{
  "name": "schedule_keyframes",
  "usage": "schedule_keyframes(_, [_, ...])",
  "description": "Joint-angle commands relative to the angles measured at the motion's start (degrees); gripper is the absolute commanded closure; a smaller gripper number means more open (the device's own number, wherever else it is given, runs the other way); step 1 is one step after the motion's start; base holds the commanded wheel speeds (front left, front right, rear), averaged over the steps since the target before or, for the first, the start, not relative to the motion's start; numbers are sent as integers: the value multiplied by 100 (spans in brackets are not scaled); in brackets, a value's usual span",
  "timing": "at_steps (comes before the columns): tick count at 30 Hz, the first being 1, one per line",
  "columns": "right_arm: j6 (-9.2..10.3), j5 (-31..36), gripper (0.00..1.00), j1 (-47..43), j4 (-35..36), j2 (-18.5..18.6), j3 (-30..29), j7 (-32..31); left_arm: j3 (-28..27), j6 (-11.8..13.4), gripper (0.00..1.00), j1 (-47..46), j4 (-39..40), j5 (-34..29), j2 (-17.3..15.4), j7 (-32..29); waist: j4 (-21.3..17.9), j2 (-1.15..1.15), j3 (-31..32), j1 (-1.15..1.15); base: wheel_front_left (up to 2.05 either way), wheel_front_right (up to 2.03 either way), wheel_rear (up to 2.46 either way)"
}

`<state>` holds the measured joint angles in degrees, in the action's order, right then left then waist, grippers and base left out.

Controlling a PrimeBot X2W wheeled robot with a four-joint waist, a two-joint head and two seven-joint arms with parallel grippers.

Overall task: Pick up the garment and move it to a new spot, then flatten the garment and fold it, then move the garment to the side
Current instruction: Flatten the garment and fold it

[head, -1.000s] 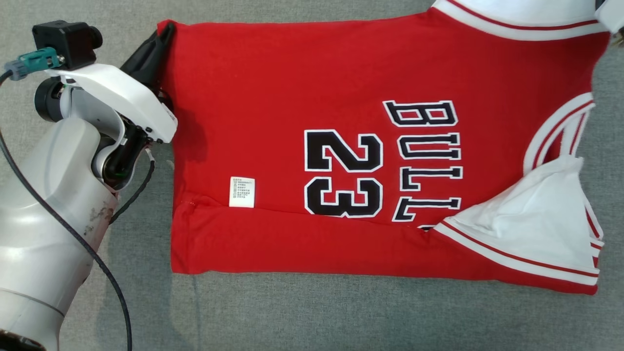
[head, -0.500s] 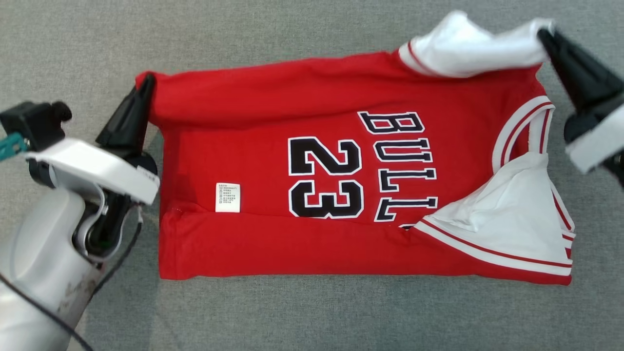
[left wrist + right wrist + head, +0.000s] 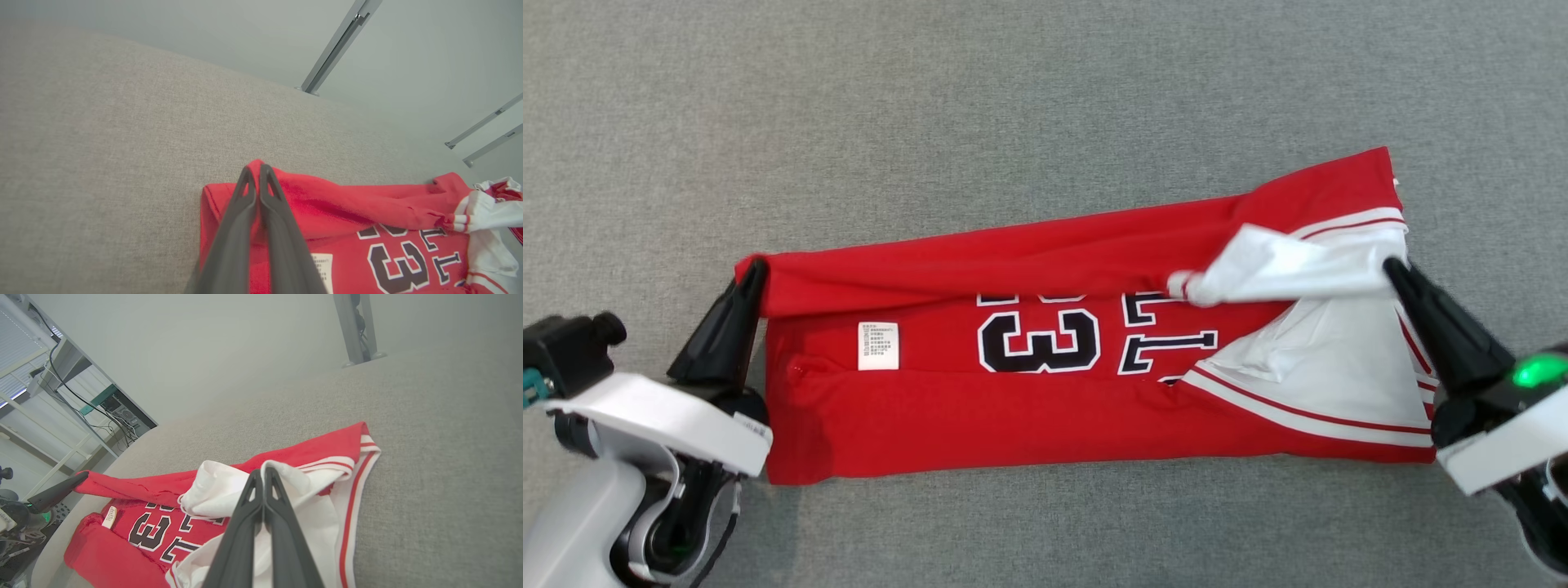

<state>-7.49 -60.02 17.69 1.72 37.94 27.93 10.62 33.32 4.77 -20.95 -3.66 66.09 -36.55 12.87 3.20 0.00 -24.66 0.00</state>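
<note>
The garment (image 3: 1013, 425), a red jersey with black lettering and white sleeves, lies across the grey surface. Its far edge is lifted and drawn over the lettering toward the near side. My left gripper (image 3: 754, 268) is shut on the red far-left corner, which stands pinched between the closed fingers in the left wrist view (image 3: 256, 168). On the other side my right gripper (image 3: 1391, 266) is shut on the white sleeve fabric, its tips buried in the white cloth in the right wrist view (image 3: 263, 472). That view also shows the left gripper (image 3: 79, 476) at the garment's other end.
The grey cloth-covered surface (image 3: 1013, 122) stretches wide beyond the garment. Metal frame legs (image 3: 339, 41) stand past its far edge. A shelf with cables (image 3: 81, 396) and a post (image 3: 355, 326) lie off to the sides.
Both grippers have pulled the garment's far edge toward the near side, covering the top of the number and lettering. The head view has shifted as well.
</note>
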Motion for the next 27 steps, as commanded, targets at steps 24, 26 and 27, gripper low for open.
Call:
schedule_keyframes(24, [0, 2396, 0, -1028, -157, -2063, -2135, 236, -1360, 789, 0, 864, 249, -1646, 1162, 234, -205, 0, 470, 0, 0, 0, 0])
schedule_keyframes(26, [0, 2693, 0, -968, -93, -2270, -2348, 198, -1648, 778, 0, 868, 448, -2083, 1362, 236, -227, 0, 536, 0, 0, 0, 0])
schedule_keyframes(27, [0, 2849, 0, -948, -65, -2339, -2444, 173, -1762, 762, 0, 906, 534, -2292, 1480, 236, -230, 0, 569, 0, 0, 0, 0])
